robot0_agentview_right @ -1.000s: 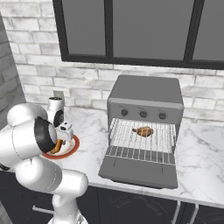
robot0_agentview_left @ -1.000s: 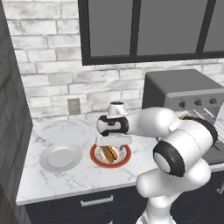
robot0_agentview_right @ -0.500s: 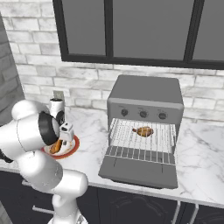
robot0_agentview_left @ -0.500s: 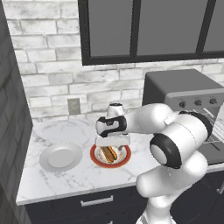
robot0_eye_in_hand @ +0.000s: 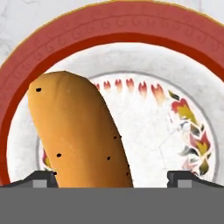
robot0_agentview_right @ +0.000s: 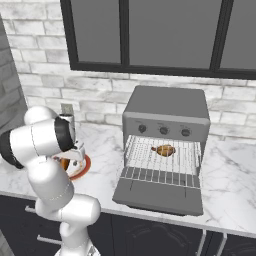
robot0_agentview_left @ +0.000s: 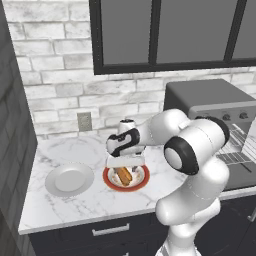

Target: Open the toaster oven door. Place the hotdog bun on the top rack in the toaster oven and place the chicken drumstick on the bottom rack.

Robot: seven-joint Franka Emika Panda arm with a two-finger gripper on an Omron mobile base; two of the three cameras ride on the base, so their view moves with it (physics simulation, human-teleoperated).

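Observation:
The hotdog bun (robot0_eye_in_hand: 78, 135) lies on a red-rimmed plate (robot0_eye_in_hand: 109, 30), seen close up in the hand view. My gripper (robot0_eye_in_hand: 113, 178) is open just above it, one fingertip (robot0_eye_in_hand: 41, 179) on each side of the bun's near end, gripping nothing. From the left base view the gripper (robot0_agentview_left: 125, 166) hangs right over the bun (robot0_agentview_left: 124, 176) on its plate (robot0_agentview_left: 141, 184). The toaster oven (robot0_agentview_right: 167, 117) stands to the right with its door (robot0_agentview_right: 160, 192) folded down flat. The chicken drumstick (robot0_agentview_right: 164, 150) rests on a wire rack (robot0_agentview_right: 150, 172) inside; I cannot tell which rack.
An empty white plate (robot0_agentview_left: 69, 180) sits left of the red one on the marble counter (robot0_agentview_left: 75, 210). A wall socket (robot0_agentview_left: 84, 121) is on the brick wall behind. The open oven door ends just short of the counter's front edge.
The hand has sunk a little closer to the bun and the elbow has swung over. Jaws remain wide. Bun, drumstick and door have not moved.

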